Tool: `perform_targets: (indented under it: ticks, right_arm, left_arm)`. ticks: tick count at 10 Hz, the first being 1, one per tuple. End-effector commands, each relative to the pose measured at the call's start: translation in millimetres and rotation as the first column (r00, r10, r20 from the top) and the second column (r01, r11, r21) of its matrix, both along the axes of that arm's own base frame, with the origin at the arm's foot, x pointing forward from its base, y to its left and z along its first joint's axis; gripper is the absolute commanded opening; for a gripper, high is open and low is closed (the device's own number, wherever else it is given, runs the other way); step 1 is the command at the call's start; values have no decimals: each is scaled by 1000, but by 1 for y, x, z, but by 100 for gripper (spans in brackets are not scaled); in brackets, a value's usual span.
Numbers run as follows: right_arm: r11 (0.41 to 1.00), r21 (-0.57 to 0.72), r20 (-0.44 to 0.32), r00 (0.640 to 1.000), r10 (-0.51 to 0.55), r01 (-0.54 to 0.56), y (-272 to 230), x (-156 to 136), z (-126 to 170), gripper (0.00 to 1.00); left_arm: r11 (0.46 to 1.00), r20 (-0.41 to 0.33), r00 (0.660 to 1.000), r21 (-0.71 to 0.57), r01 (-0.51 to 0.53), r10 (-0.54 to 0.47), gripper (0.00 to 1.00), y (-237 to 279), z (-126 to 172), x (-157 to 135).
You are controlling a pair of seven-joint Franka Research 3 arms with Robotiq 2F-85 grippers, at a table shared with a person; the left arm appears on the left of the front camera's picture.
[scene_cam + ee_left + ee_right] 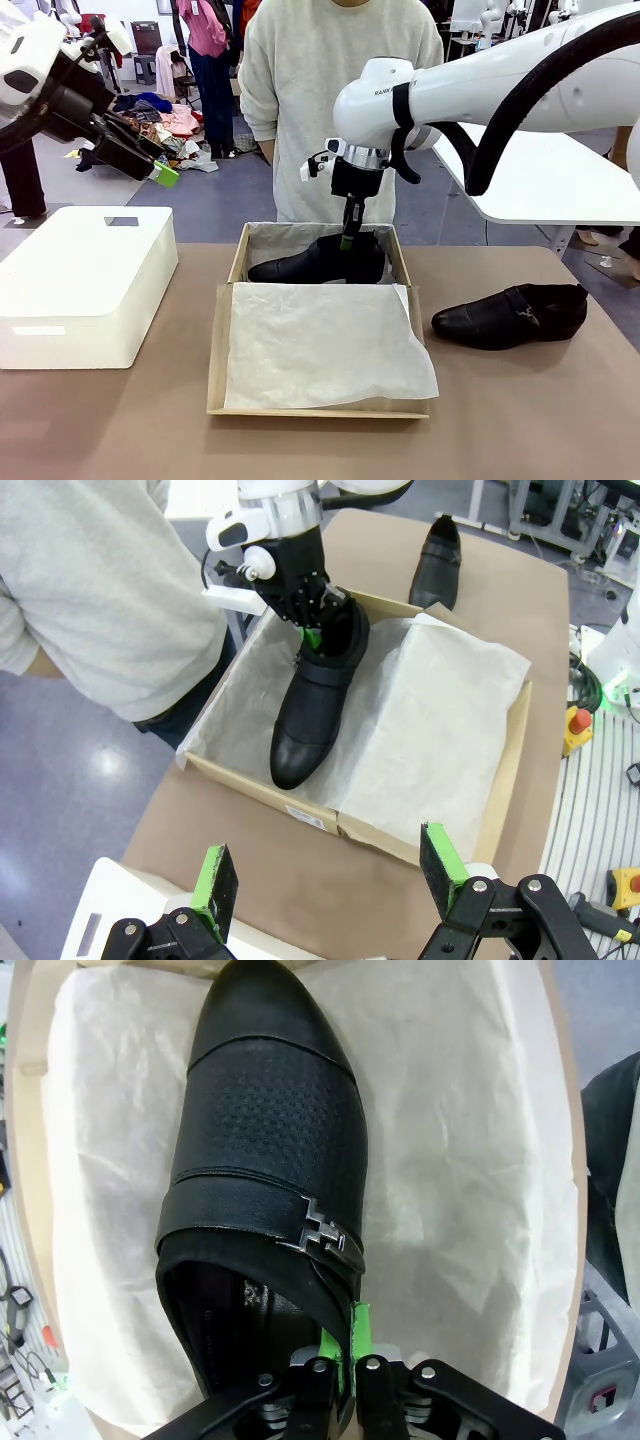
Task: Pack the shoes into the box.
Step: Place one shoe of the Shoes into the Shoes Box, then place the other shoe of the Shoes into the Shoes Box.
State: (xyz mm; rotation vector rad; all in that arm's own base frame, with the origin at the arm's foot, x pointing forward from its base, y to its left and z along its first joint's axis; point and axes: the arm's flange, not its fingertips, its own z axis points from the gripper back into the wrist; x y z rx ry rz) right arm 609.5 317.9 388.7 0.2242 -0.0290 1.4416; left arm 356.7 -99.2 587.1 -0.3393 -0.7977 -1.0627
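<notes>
Glossy black leather dress shoe with a small silver side buckle sits on its sole in the far part of the plain brown cardboard shoebox, on crumpled white tissue paper, toe toward my left; my right gripper is pinched tight on the rim of its heel opening; a second black buckled shoe lies on the tan table to the right of the shoebox, apart from it; my left gripper hangs raised above a large white rectangular box, fingers spread wide, holding nothing; a person in a pale grey sweater stands at the far side.
</notes>
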Motion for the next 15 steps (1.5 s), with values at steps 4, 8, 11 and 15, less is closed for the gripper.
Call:
perform_targets:
  ticks: [4, 8, 11, 15]
  right_arm:
    - [1000, 6, 56, 998, -20, 20, 4, 9, -8, 13]
    - [999, 22, 12, 999, -44, 44, 1, 8, 1, 91]
    - [999, 42, 9, 1000, -16, 16, -5, -2, 32, 100]
    - [999, 38, 4, 1000, 0, 0, -14, -11, 51, 100]
  left_arm:
    - [1000, 8, 1000, -12, 20, -20, 96, 2, 0, 2]
    - [1000, 8, 1000, -12, 20, -20, 96, 2, 0, 2]
    - [1000, 8, 1000, -12, 20, -20, 96, 2, 0, 2]
    - [1000, 8, 1000, -12, 20, -20, 96, 2, 0, 2]
